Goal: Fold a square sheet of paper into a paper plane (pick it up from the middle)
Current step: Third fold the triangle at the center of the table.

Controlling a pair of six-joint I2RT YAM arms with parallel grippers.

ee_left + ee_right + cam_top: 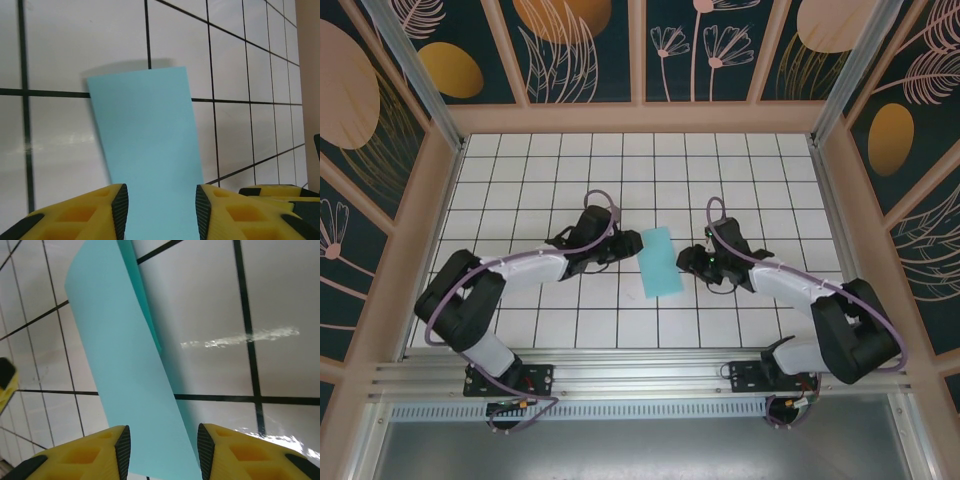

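The square sheet of paper [660, 262] lies folded in half as a light turquoise rectangle on the white tiles, between the two arms. My left gripper [628, 243] stands at its left edge and my right gripper [686, 262] at its right edge. In the left wrist view the paper [145, 135] runs flat between and beyond the open jaws of the left gripper [161, 205]. In the right wrist view the paper [117, 350] shows a slightly raised upper layer over a darker lower one, and the right gripper [164, 447] is open around its near end. Neither pair of pads pinches the paper.
The white tiled floor [550, 160] is ringed by wooden walls [640, 116] with patterned panels. A metal rail [640, 372] runs along the near edge, where both arm bases are bolted.
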